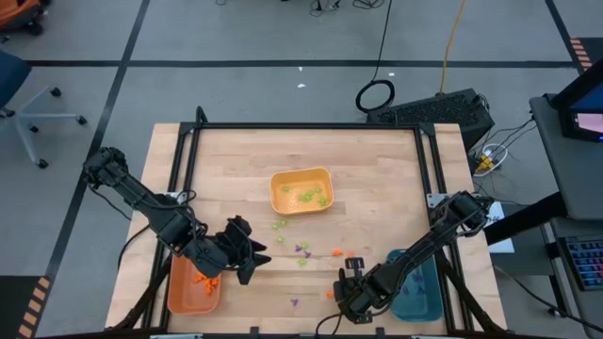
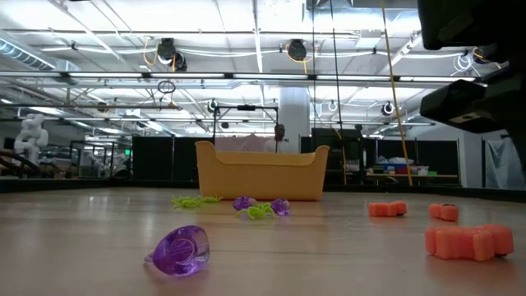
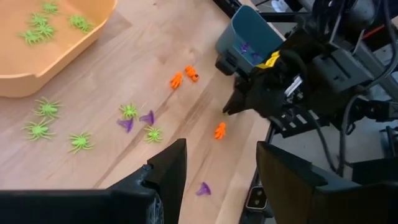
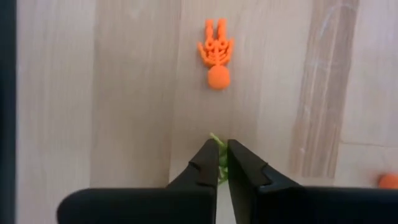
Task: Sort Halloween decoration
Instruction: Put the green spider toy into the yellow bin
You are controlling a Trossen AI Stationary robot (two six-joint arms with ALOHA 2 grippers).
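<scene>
Wooden tabletop (image 1: 377, 179) bears our scattered tiny plastic Halloween decorations (image 1: 303, 250) at six o'clock of the yellow tray (image 1: 301, 189). Our right gripper (image 4: 222, 163) pinches a light green piece (image 4: 218, 148); our left gripper (image 3: 217, 177) hovers half-spread, empty.

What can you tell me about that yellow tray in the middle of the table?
The yellow tray is a shallow rectangular bin with rounded corners and a flared rim, seemingly smooth plastic. It sits upright and flat on the wooden table, near the middle and slightly toward the far edge. Inside lie several light green spiders; more green spiders and purple pieces are scattered on the wood just outside it. No gripper touches the tray.
</scene>
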